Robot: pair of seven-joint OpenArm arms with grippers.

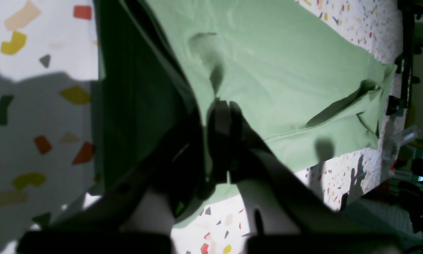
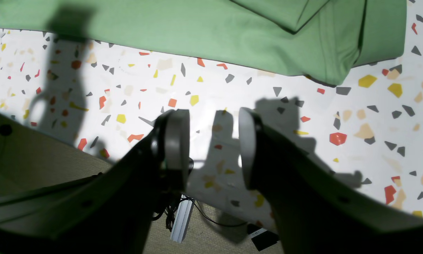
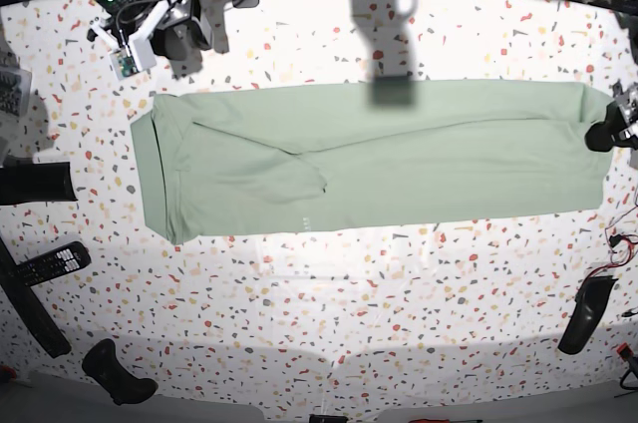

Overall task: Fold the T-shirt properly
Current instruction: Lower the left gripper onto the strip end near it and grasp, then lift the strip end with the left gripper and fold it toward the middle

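Left pincer (image 1: 222,106), dark and seen from its own wrist camera, has its jaws pressed together on an edge of the large pale sage-green cloth T-shirt (image 1: 267,70). The fabric rises into the jaws, so I judge it is pinched. If only one layer is caught, the fold may come out uneven, and a fast pull could drag the whole shirt over the speckled terrazzo-pattern table (image 1: 338,183).

From the right wrist camera, the right pincer (image 2: 211,141) is half open and holds nothing. It hangs over the table, near the shirt's edge but apart from it.

In the base view the T-shirt lies stretched in a long band across the table, one sleeve folded inward. The small white mark on it is too small to read.
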